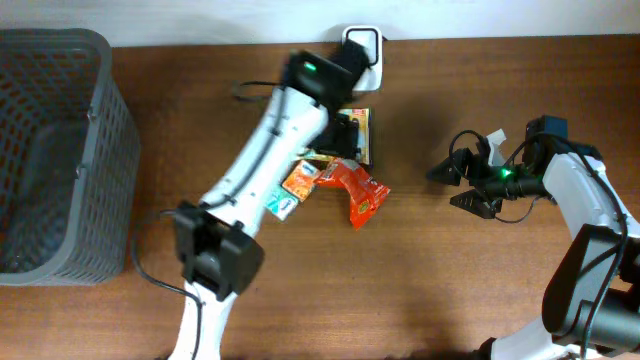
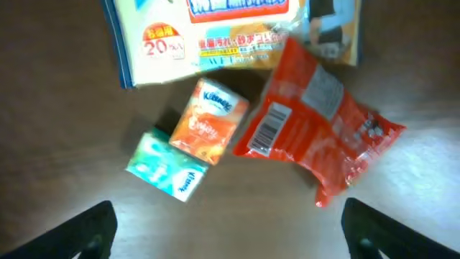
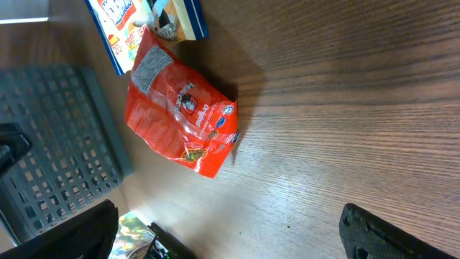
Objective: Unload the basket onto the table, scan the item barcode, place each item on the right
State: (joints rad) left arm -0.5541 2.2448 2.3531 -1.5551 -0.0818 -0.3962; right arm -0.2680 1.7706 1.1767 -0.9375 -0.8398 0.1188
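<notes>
Overhead is showing the grey basket at the table's left end, which the left wrist view is missing. That wrist view alone is showing the barcode, facing up on the red snack bag. The bag is lying on the wood just beside the orange tissue pack.

Counted:
- one red bag
- two tissue packs, the other being the green tissue pack
- one wipes pack
- one basket

Both claws are gaping wide and gripping nothing. The left gripper is hovering over the pile. The right gripper is hanging well apart.
</notes>
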